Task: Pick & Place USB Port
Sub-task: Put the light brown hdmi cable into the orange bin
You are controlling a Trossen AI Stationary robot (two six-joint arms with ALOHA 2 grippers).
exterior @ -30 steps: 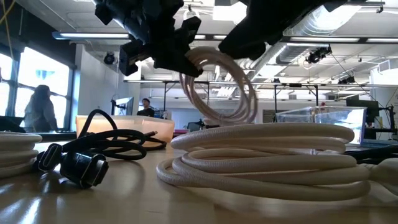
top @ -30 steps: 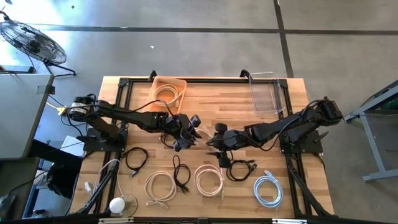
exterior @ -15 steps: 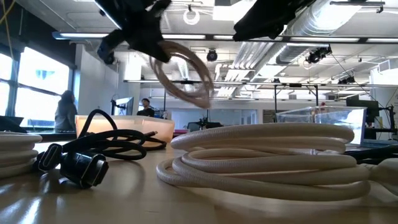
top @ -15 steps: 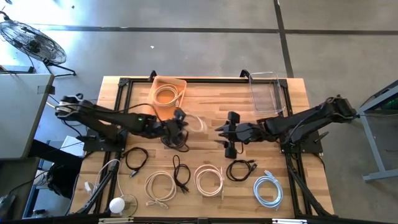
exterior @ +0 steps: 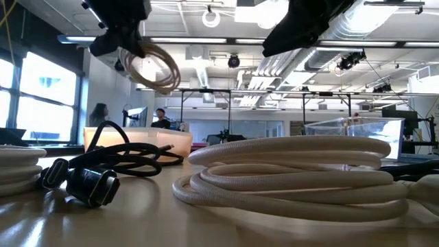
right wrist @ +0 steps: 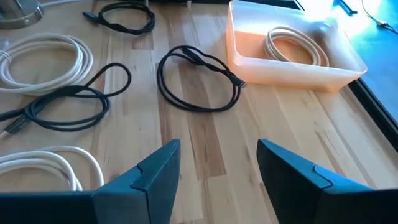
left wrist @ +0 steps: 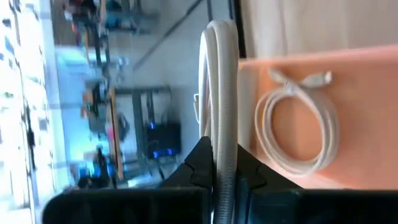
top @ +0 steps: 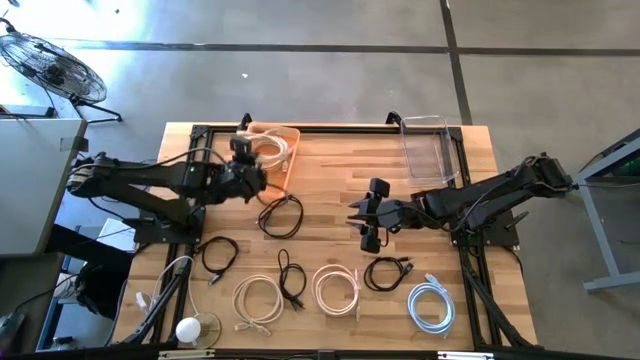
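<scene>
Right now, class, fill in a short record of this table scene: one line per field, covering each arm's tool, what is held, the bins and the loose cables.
Left tool: shut on a coiled white cable, lifted at the edge of the orange bin
Orange bin contents: another white cable coil
Right tool: open, holding nothing, over mid-table
Clear bin: at the far right side of the table
Loose black cable: flat on the wood near the orange bin
Front row: more white and black coils lying on the table
</scene>
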